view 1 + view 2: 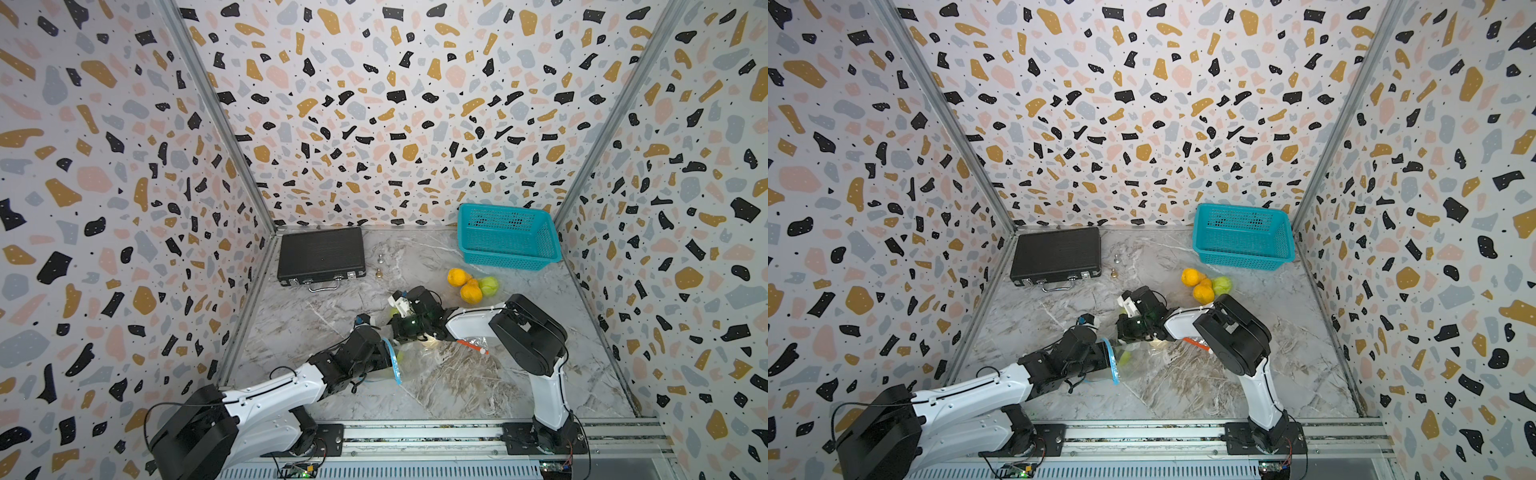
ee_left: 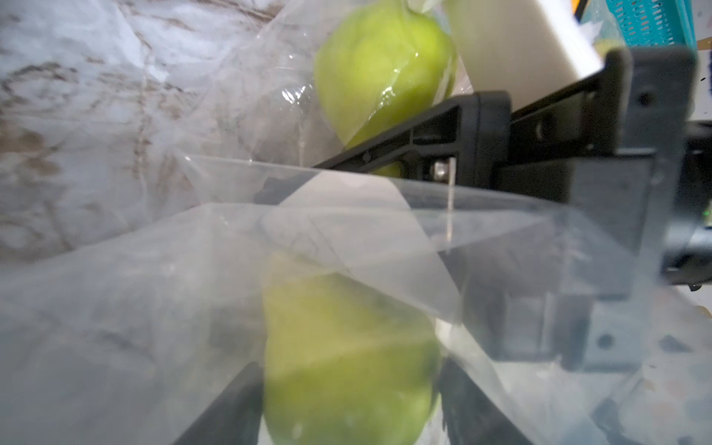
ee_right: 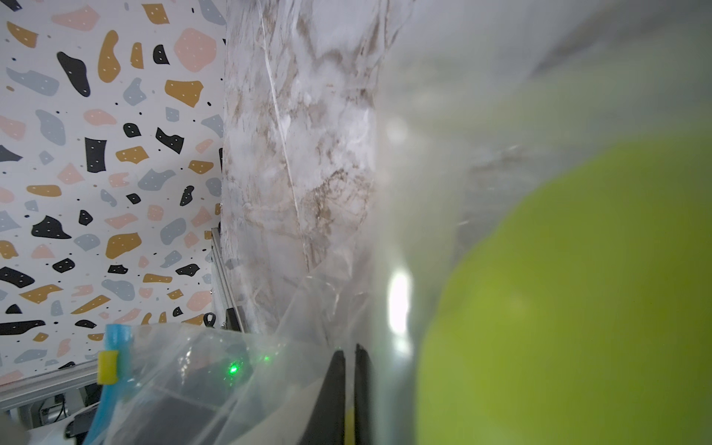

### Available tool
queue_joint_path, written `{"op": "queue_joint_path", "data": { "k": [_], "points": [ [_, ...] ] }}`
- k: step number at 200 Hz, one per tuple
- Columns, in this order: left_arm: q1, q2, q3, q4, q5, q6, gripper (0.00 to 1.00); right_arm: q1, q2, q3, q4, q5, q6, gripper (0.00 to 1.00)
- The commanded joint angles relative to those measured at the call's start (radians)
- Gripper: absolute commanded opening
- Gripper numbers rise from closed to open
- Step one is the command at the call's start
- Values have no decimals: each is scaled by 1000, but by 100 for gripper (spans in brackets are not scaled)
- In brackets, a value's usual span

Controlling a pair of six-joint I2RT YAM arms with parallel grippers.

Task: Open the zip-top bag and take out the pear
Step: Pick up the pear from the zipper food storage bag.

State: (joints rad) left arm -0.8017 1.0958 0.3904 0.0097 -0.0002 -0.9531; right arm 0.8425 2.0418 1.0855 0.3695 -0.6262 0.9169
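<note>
Two green shapes show in the left wrist view, both blurred behind plastic film. The lower one, the pear, fills the gap between the wide-set fingers of the left gripper. It reads as gripped, and it sits inside the zip-top bag. The upper green shape lies beyond a black finger of the right gripper. Cannot tell whether it is a second fruit or the same one seen through folds.

Right wrist view: that gripper's fingers are drawn nearly together with only a thin slit between them. They seem to be pinching a fold of bag film, though haze hides the contact.

In both top views the wrists and crumpled plastic cover both sets of fingertips. The blue zip strip loops around the left gripper's nose, and the yellow slider sits on it.

An orange-red stick lies half under the right arm, unidentifiable.

Farther back on the marble table, two oranges and a green fruit touch in a cluster near the teal basket. A black case lies against the left wall. Beside it are two metallic bits, too small to name.
</note>
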Motion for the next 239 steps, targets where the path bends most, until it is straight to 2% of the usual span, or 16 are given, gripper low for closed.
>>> {"op": "queue_joint_path", "data": {
  "k": [1,9,28,54,85,122,144,185,239],
  "points": [
    [-6,13,-24,-2,26,28,69,3,70,-49,-113,-23,45,13],
    [-5,13,-23,-3,29,32,66,1,70,-50,-112,-28,43,15],
    [-5,5,-26,-10,32,36,51,-8,63,-67,-81,-42,56,19],
    [-6,-35,-31,-34,26,38,47,-28,49,-96,-43,-50,79,23],
    [-6,-82,-21,-65,22,45,49,-38,28,-106,-56,-44,70,26],
    [-7,-29,-17,-17,48,34,50,-51,-7,-118,-74,-36,61,28],
    [-10,-46,-26,-14,42,25,50,-73,-70,-127,-128,-33,27,31],
    [-10,-164,-30,-92,20,20,49,-85,-187,-108,-292,-19,-69,33],
    [-8,-342,-32,-267,-12,14,49,-104,-177,-82,-296,-19,-79,33]
  ]
}}
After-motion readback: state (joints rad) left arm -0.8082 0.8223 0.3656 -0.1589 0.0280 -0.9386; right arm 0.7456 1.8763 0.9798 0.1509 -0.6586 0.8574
